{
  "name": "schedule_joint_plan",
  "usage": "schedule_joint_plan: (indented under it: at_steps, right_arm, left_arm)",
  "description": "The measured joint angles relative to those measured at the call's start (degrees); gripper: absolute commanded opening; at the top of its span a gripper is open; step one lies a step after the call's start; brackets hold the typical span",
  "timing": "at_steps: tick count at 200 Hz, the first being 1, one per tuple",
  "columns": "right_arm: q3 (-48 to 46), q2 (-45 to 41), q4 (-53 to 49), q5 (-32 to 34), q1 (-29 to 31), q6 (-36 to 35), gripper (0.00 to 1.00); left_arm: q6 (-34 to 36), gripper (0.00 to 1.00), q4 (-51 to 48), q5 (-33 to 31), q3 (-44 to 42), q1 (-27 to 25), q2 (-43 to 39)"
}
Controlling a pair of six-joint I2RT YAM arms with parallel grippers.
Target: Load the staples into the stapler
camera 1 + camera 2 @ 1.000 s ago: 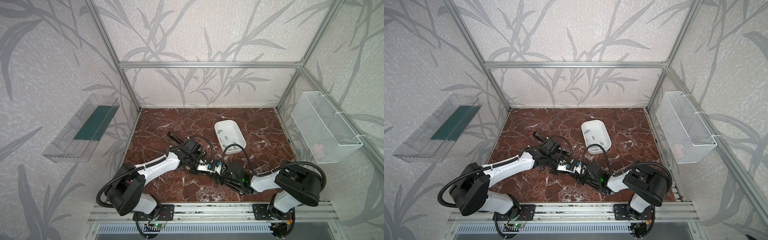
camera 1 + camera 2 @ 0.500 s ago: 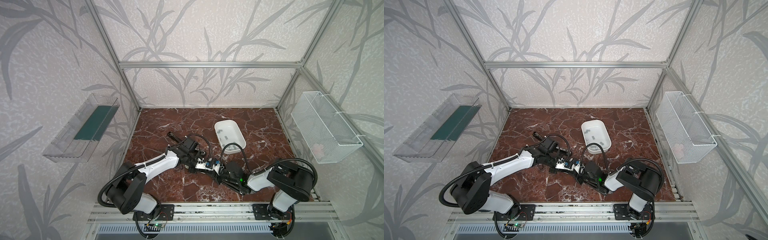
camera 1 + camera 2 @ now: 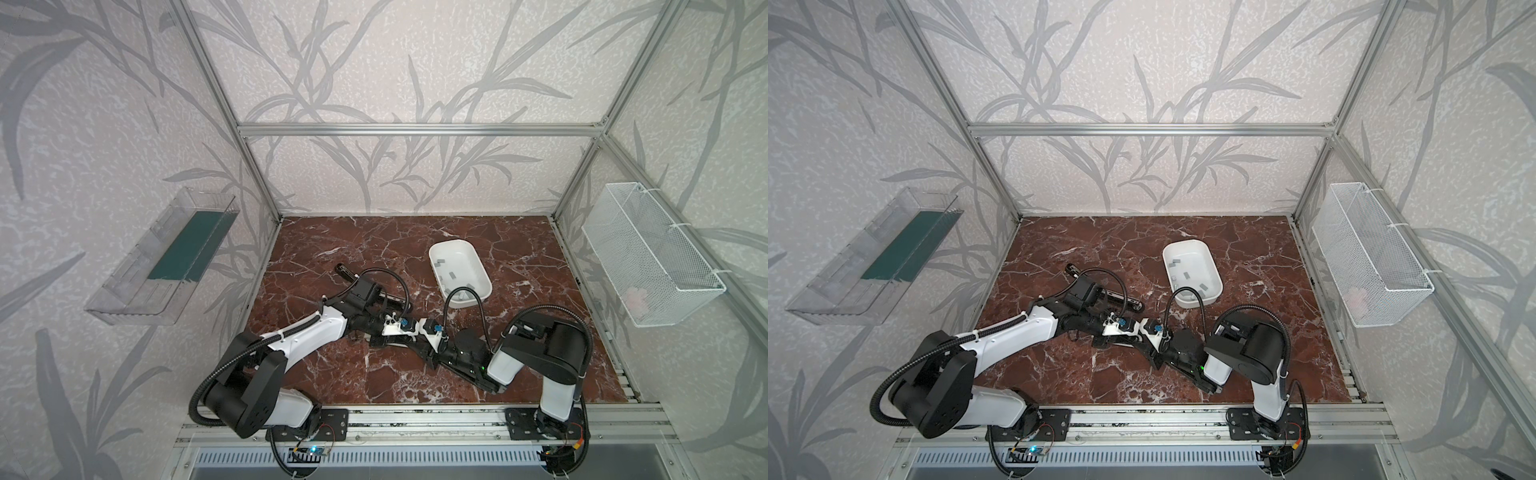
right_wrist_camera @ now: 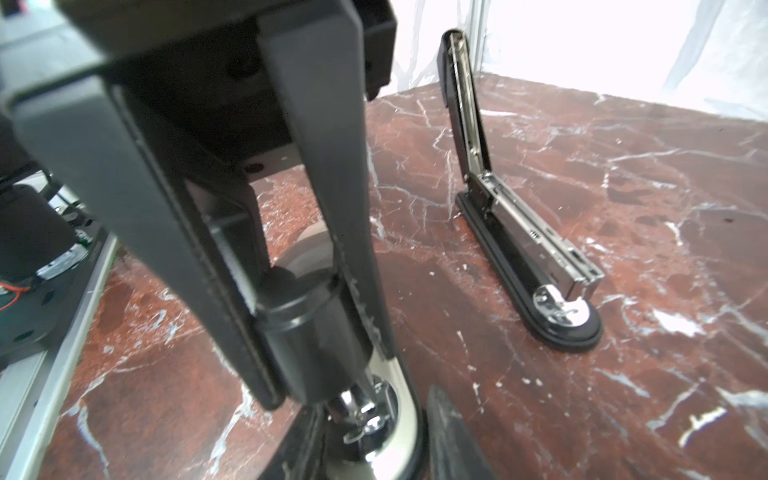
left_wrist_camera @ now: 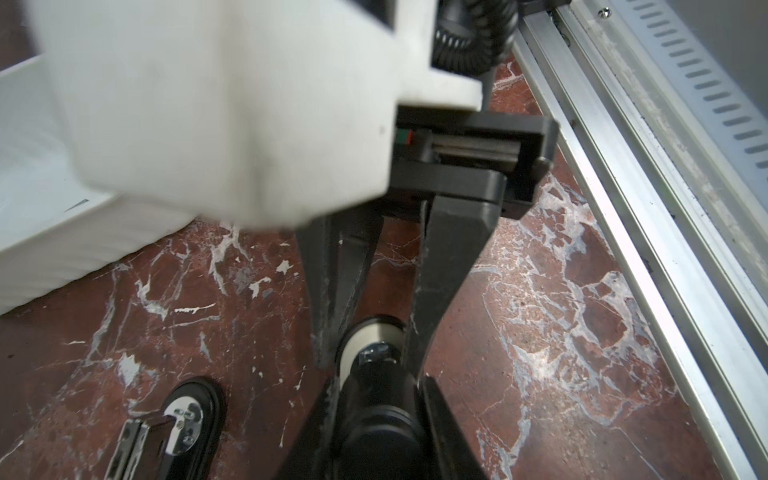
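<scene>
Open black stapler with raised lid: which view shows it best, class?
The right wrist view: the open black stapler whole, lid up, channel exposed. Both top views show it small, partly hidden; the left wrist view, only its front end.

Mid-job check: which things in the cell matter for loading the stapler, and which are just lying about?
Job: staples; white tray holding them; held stapler; open stapler.
Lying about: wire basket; clear wall bin.
</scene>
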Motion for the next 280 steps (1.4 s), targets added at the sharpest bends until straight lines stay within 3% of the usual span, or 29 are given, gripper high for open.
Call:
schedule_joint_plan:
  at_steps: [67, 89, 141, 181, 236, 280]
  right_arm:
    - [0.24, 0.24, 1.75, 2.82, 0.68, -1.2, 0.0]
    - [-0.11, -0.15, 1.53, 3.06, 1.33, -1.7, 0.16]
    - [1.97, -7.06, -21.51, 1.97, 1.49, -4.68, 0.27]
    - [4.57, -8.66, -26.84, 1.25, 1.53, -5.7, 0.34]
    - [4.81, -8.35, -26.34, -1.9, 1.88, -7.91, 0.03]
    - [2.75, -7.89, -23.47, -2.6, 2.05, -7.74, 0.0]
  left_arm:
    - [-5.68, 0.14, 5.42, 4.59, -4.35, 4.83, -3.74]
    - [-6.12, 0.13, 5.6, 6.29, -4.87, 5.29, -3.45]
    - [-1.66, 0.06, 4.81, 6.62, -0.72, -1.81, 1.86]
    - [0.24, 0.03, 4.96, 6.64, -0.26, -3.26, 3.06]
    - [0.33, 0.02, 4.9, 7.21, -2.71, -1.84, -0.85]
    - [-1.07, 0.21, 8.13, 9.18, -4.85, -1.79, -1.64]
